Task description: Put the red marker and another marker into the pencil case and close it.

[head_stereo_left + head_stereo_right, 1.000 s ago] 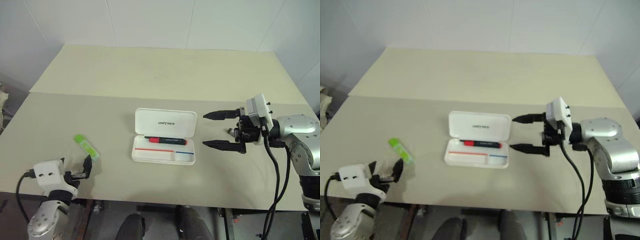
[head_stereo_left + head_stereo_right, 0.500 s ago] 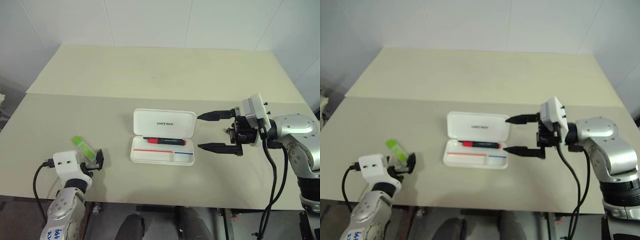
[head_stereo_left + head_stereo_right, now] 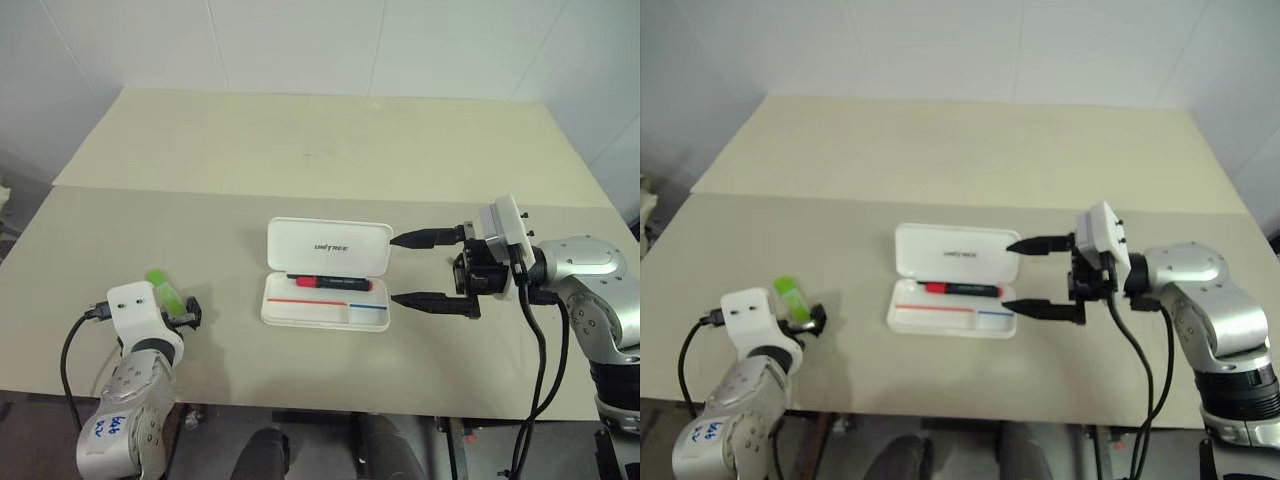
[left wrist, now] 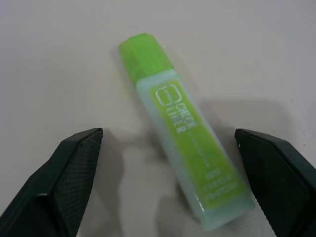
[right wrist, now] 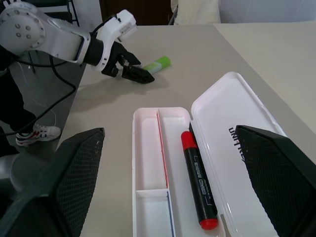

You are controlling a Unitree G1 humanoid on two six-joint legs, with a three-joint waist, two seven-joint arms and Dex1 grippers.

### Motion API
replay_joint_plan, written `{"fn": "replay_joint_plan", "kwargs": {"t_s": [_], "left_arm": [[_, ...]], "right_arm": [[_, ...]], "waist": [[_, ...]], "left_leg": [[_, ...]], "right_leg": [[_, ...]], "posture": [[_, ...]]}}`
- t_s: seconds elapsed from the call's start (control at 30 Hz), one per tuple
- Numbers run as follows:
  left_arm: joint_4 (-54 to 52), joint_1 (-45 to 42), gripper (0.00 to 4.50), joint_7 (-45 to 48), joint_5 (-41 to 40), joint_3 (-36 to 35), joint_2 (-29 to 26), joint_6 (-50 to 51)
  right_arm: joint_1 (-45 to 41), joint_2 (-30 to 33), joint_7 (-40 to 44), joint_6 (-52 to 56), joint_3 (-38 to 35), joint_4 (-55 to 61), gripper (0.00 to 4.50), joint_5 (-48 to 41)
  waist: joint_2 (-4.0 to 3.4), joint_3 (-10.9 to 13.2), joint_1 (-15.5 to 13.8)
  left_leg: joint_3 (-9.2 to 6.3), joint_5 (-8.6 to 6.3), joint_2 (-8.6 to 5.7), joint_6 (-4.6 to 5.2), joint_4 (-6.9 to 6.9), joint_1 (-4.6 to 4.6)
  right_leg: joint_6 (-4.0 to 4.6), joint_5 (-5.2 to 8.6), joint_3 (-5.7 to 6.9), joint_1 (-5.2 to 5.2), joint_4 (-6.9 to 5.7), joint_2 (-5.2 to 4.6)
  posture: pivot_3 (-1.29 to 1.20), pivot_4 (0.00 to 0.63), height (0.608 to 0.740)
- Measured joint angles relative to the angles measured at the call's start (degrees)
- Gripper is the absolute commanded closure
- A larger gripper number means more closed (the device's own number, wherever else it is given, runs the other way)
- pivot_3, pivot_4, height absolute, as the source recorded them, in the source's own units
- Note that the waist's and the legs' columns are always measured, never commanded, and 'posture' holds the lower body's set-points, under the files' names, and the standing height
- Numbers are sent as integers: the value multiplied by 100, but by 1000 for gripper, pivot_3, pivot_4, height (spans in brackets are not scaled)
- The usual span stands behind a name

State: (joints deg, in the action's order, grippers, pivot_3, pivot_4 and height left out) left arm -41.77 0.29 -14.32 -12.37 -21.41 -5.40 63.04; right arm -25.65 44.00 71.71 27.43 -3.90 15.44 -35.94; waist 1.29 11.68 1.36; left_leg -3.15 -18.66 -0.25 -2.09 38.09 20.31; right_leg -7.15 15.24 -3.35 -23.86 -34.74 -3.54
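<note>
Left wrist view: green marker (image 4: 185, 139) lies between open left end effector (image 4: 168, 182) fingers.

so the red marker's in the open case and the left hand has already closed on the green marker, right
Not quite. The red marker does lie in the open pencil case, but the left hand is open: the left wrist view shows its fingers apart on either side of the green marker, not gripping it.
</note>
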Motion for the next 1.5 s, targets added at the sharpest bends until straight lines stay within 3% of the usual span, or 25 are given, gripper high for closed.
{"fn": "replay_joint_plan", "kwargs": {"t_s": [0.27, 0.37, 0.63, 0.67, 0.9, 1.03, 1.3, 1.4, 1.5], "left_arm": [[-97, -449, 0, -118, 274, -7, 0, 850], [-92, -602, 608, -138, 413, 38, -11, 1074], [-85, -683, 3354, -177, 691, 222, 51, 1217], [-83, -688, 3489, -176, 706, 222, 54, 1218], [-41, -683, 3486, -126, 772, 213, 128, 1046], [106, -686, 3486, 53, 767, -8, 207, 417], [225, -1133, 3486, 694, 62, -605, 450, -642], [386, -1312, 3486, 1275, -300, -604, 113, -1067], [681, -1302, 3486, 2148, -367, -217, -722, -1816]], "right_arm": [[36, -41, -95, -2, -1, 26, 29, -1], [58, -44, -128, -4, -1, 30, 0, -1], [131, -44, -182, -16, -1, 38, 0, -2], [131, -44, -186, -18, -1, 38, 0, -2], [129, -42, -190, -73, -1, 37, 0, -1], [127, -40, -190, -107, -2, 35, 0, 0], [135, -13, -184, -139, -7, -13, 0, 25], [170, 48, -192, -159, -68, -24, 0, 64], [209, 82, -221, -243, -139, -64, 0, 106]], "waist": [[0, 0, 1], [0, 0, 7], [-1, -1, 40], [-1, -1, 38], [-1, -1, 26], [1, 0, 2], [1, 1, -89], [1, 1, -131], [0, 0, -135]], "left_leg": [[-2, 1, -1, -2, 1, -5], [-2, 2, -1, -3, 1, -12], [0, 2, 3, -3, -4, -17], [0, 2, 3, -3, -4, -17], [0, 2, 2, -4, -3, -16], [-7, 4, 1, -7, -2, -8], [-7, -7, 2, -1, -5, 5], [-6, -10, 3, -1, -8, 7], [-3, -11, 2, 0, -12, 8]], "right_leg": [[0, 0, 0, 6, -1, 0], [0, -1, 1, 14, -1, 1], [2, 0, -2, 15, -1, 4], [2, 0, -2, 15, -1, 3], [2, 0, -1, 15, 0, 2], [3, -2, 5, 15, 11, 1], [-6, -7, 10, 13, 44, -2], [-5, -7, 12, 12, 51, -1], [-4, -7, 11, 13, 60, -3]], "posture": [[0, 150, 740], [0, 150, 740], [0, 150, 740], [0, 150, 740], [0, 150, 740], [0, 150, 740], [0, 150, 740], [0, 150, 740], [0, 150, 740]]}}
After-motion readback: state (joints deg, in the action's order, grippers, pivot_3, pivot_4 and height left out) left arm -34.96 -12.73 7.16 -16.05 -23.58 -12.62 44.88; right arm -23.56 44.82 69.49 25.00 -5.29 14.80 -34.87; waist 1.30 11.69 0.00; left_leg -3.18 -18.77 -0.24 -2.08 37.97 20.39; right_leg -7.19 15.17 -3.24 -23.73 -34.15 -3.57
